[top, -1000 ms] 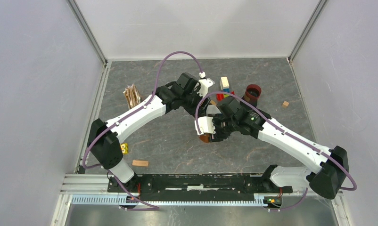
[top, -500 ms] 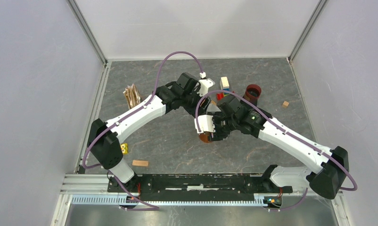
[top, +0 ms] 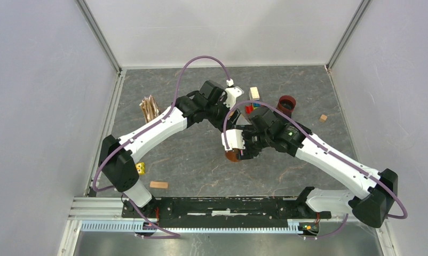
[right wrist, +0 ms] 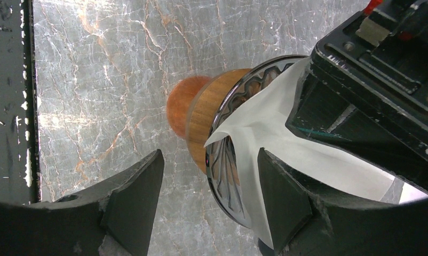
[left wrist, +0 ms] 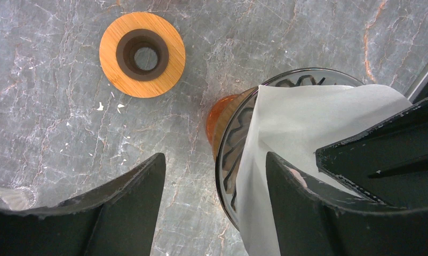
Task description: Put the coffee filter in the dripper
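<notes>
The glass dripper [left wrist: 234,143] with a wooden collar and orange handle stands on the table; it also shows in the right wrist view [right wrist: 204,114] and the top view [top: 232,156]. A white paper coffee filter [left wrist: 318,122] sits in its mouth, one corner sticking out past the rim [right wrist: 265,128]. My left gripper [left wrist: 214,165] is open, straddling the rim, with one finger inside the filter and the other outside. My right gripper [right wrist: 211,160] is open and straddles the rim the same way. Both meet at mid-table.
A wooden ring with a dark centre [left wrist: 142,54] lies near the dripper. A dark red cup [top: 286,104] and coloured blocks [top: 253,100] stand behind. A stack of brown filters [top: 149,108] lies far left. A small wooden block [top: 158,185] lies near the front.
</notes>
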### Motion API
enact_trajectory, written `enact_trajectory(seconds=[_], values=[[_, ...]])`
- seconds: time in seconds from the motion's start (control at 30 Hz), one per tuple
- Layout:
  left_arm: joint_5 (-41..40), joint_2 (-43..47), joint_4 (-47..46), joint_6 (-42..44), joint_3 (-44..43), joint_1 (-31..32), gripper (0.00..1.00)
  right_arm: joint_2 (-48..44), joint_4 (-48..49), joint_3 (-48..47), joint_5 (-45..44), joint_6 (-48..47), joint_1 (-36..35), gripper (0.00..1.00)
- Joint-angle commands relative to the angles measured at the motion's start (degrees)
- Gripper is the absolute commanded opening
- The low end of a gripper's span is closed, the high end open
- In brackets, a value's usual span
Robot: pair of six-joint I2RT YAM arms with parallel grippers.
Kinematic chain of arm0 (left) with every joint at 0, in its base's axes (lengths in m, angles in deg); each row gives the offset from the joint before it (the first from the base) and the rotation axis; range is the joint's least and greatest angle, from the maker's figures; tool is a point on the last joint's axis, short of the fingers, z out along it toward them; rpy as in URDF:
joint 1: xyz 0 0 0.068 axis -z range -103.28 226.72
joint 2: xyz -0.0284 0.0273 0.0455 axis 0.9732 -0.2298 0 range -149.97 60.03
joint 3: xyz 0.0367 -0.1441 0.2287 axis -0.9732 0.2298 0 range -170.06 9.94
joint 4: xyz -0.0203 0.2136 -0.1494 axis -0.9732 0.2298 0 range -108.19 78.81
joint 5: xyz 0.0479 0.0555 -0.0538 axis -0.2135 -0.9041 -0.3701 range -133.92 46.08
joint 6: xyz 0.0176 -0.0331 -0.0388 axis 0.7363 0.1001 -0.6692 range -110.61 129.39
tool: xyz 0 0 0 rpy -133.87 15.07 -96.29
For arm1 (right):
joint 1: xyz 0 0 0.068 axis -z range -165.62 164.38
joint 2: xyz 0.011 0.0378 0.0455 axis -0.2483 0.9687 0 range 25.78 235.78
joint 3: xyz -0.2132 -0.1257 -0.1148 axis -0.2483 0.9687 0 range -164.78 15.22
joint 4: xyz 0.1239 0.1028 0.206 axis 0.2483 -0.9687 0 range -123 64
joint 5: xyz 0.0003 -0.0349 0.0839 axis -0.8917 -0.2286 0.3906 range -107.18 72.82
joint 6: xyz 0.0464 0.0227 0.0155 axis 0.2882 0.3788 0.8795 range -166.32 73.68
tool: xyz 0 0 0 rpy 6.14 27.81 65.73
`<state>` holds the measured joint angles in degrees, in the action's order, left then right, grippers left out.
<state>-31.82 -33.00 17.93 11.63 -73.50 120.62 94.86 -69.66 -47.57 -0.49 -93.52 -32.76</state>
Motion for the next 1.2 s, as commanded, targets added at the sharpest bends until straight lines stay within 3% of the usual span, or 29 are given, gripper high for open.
enact_trajectory(seconds=[0.0,0.5,1.17], values=[[0.81,2.81,-1.11,1.9,-2.65,0.31,0.79,-1.83,0.02,-2.24,0.63,0.53,-0.16,0.72],[1.71,10.53,-5.91,4.67,0.71,0.13,0.99,-2.28,-0.81,-5.44,4.17,1.63,0.76,0.73],[-3.24,5.75,-6.96,5.42,4.66,-0.13,0.98,-0.04,0.08,-0.2,4.95,0.18,1.91,0.74]])
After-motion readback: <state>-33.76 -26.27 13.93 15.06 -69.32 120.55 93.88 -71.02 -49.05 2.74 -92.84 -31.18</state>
